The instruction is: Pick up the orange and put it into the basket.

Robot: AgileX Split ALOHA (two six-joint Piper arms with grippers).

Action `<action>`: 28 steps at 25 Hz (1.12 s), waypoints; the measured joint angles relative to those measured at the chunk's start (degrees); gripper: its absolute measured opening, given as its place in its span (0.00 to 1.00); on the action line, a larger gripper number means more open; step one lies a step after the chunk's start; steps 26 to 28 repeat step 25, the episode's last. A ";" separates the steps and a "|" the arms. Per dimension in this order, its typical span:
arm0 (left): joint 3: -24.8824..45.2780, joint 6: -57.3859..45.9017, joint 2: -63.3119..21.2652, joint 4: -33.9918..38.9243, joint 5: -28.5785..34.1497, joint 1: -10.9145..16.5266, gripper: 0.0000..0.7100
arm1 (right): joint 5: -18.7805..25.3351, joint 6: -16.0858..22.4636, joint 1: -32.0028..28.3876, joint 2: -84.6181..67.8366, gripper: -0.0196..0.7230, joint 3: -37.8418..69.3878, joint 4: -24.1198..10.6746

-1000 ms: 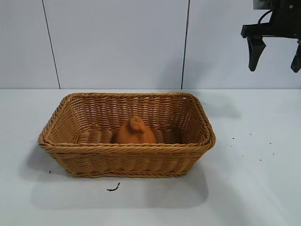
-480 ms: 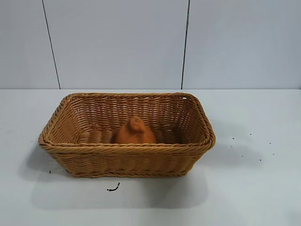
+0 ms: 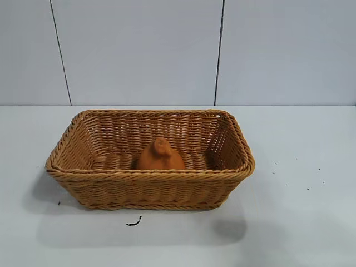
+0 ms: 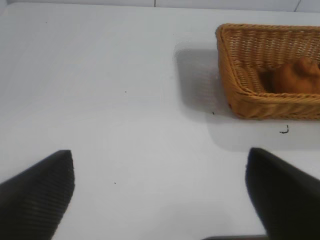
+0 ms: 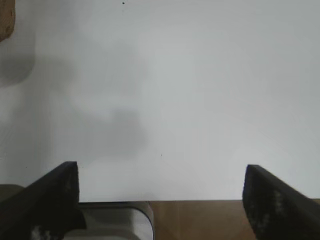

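Orange (image 3: 160, 156) sits on the floor of the wicker basket (image 3: 150, 179), near its front wall. Left gripper (image 4: 160, 192) empty, fingers spread wide over bare white table (image 3: 300, 222), basket at its 2 o'clock. Right gripper (image 5: 160, 195) likewise wide apart, nothing between the fingers.
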 joint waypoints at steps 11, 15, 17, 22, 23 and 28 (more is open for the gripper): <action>0.00 0.00 0.00 0.00 0.00 0.00 0.94 | -3.62 -1.89 0.00 -28.20 0.85 5.79 0.61; 0.00 0.00 0.00 0.00 0.00 0.00 0.94 | -3.62 -1.89 0.00 -35.19 0.85 5.85 0.68; 0.00 0.00 0.00 0.00 0.00 0.00 0.94 | -3.62 -1.89 0.00 -36.20 0.85 5.85 0.80; 0.00 0.00 0.00 0.00 0.00 0.00 0.94 | -3.62 -1.89 0.00 -36.20 0.85 5.85 1.03; 0.00 0.00 0.00 0.00 0.00 0.00 0.94 | -3.62 -1.89 0.00 -36.20 0.85 5.85 1.03; 0.00 0.00 0.00 0.00 0.00 0.00 0.94 | -3.56 -1.89 0.00 -36.20 0.85 5.85 1.03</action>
